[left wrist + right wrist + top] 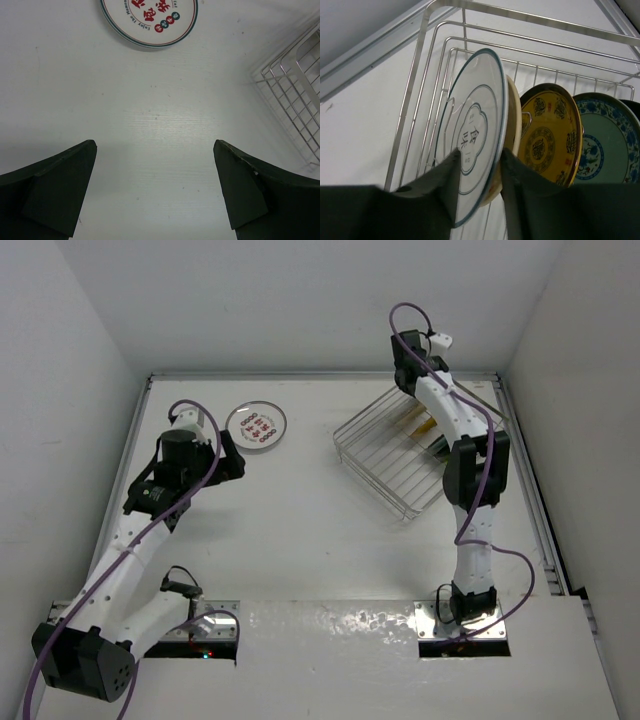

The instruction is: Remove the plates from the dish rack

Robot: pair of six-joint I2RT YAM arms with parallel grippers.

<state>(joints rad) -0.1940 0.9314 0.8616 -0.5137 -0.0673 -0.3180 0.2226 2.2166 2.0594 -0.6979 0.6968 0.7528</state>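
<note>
The wire dish rack [390, 455] sits at the back right. In the right wrist view its wires [420, 60] hold several upright plates: a white blue-rimmed plate [472, 115], a cream plate [514, 120] pressed behind it, a yellow patterned plate [552, 135], a teal one [605, 140] and a black edge [632, 107]. My right gripper [479, 152] is closing across the white plate's lower rim, with the cream plate outside the fingers. A white plate with red print [256, 426] lies flat on the table. My left gripper [238, 462] is open and empty just below it [155, 142].
The printed plate [150, 20] shows at the top of the left wrist view and the rack's corner [295, 85] at its right. White walls enclose the table at the back and sides. A metal rail [520, 440] runs along the right edge.
</note>
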